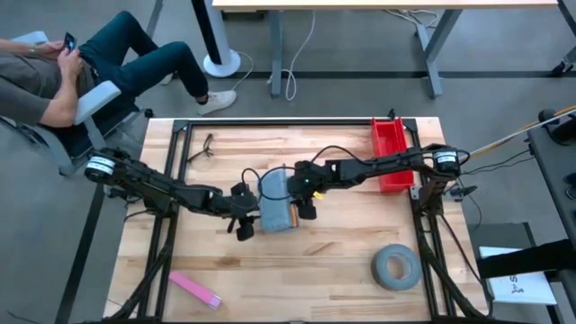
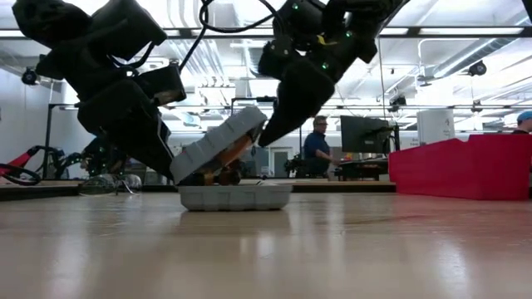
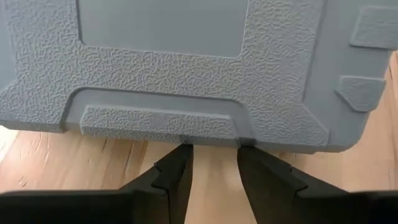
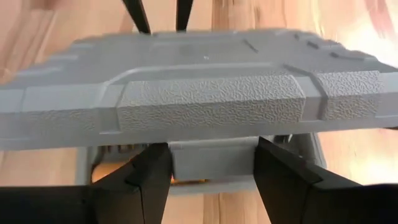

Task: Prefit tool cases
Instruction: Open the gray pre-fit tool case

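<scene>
Case: one blue-grey rectangular plastic tool case [image 1: 277, 203] with a pebbled lid sits at the middle of the wooden table [image 1: 342, 261]; its lid stands part-raised, tilted over the tray, with something yellow-orange showing in the gap.
Left gripper: left gripper [image 3: 212, 150] meets the case from its 9 o'clock side, fingers a narrow gap apart, tips touching the lid's hinge-side edge, clamped on nothing.
Right gripper: right gripper [image 4: 211, 163] is at the case's 3 o'clock side, fingers moderately spread either side of the small latch tab below the lid's front lip; whether they pinch it I cannot tell.
Step in hand: probably raising the lid off the tray. Brace the hinge side steadily, lift evenly at the latch so the lid swings open and the tray does not skid.
Counts: one case, two arms, one red plastic bin [image 1: 391, 153] at 2 o'clock, one grey tape roll [image 1: 396, 267] at 5 o'clock, one pink flat bar [image 1: 195, 289] at 7 o'clock.
</scene>
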Controlling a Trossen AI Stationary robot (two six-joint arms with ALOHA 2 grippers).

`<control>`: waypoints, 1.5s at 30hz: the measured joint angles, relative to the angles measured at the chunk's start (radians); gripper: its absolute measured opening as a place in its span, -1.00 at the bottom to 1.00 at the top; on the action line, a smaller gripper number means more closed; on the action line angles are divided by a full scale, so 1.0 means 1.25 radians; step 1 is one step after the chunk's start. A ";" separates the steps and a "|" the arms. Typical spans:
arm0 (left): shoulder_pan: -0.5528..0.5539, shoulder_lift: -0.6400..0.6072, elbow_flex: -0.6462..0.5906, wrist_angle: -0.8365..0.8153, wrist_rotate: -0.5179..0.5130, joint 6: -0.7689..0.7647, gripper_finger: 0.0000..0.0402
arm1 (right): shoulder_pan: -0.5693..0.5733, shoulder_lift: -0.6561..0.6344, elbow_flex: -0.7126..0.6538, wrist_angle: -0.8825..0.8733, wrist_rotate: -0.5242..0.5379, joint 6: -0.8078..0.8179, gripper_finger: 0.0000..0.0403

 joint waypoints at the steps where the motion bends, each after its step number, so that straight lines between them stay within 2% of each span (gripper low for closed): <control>1: 0.000 0.000 0.000 0.005 -0.001 0.000 -0.33 | 0.001 0.000 0.004 0.002 0.000 0.001 -0.05; 13: 0.001 0.000 0.001 0.032 -0.008 0.004 -0.32 | 0.023 0.000 0.047 0.004 0.001 0.009 -0.01; 26: 0.001 -0.001 0.002 0.067 -0.006 0.016 -0.32 | 0.033 0.001 0.066 0.012 0.012 0.027 0.17; 33: -0.007 -0.001 0.002 0.084 0.004 0.016 -0.32 | 0.038 0.001 0.076 0.018 0.012 0.026 0.13; 42: -0.008 -0.018 0.032 0.065 0.020 0.051 -0.32 | 0.042 0.001 0.076 0.026 0.001 0.040 0.14; 45: -0.008 -0.033 0.047 0.022 0.021 0.059 -0.32 | 0.046 0.001 0.076 0.028 -0.005 0.041 0.17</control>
